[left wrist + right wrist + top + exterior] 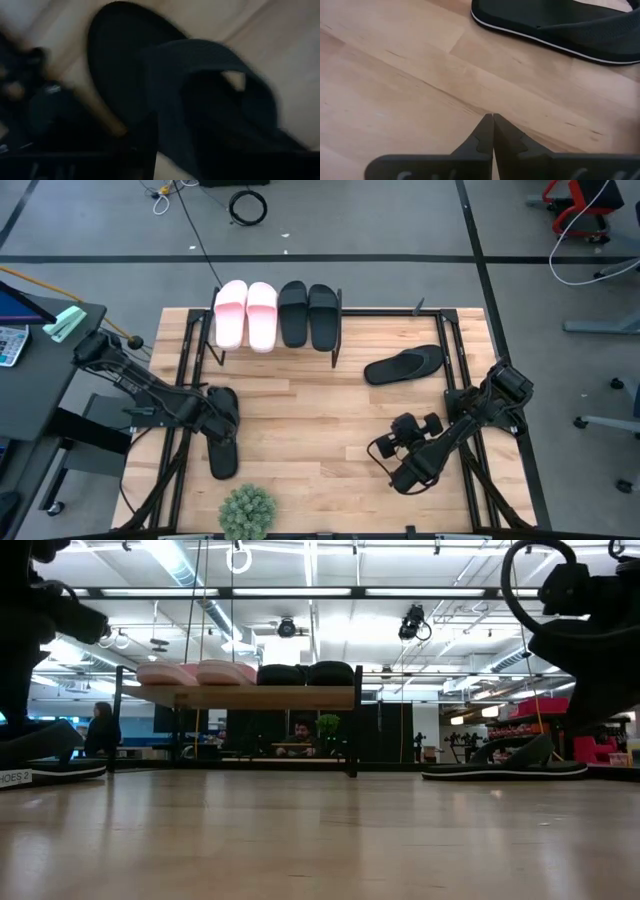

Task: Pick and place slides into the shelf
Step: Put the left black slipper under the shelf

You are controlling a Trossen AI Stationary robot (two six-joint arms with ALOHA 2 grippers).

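Observation:
The shelf stands at the far edge. Two pale pink slides and two wide-strapped black slides rest sole down side by side on its top board. One thin black slide lies flat on the table's right half. The other thin black slide lies on the left half under my left gripper; its strap fills the blurred left wrist view. My right gripper is shut and hovers over bare wood near the right-hand thin slide.
A small green plant stands at the near edge, just beyond the left thin slide's near end. Black frame bars run along the table's sides. Bare wood lies between the two arms.

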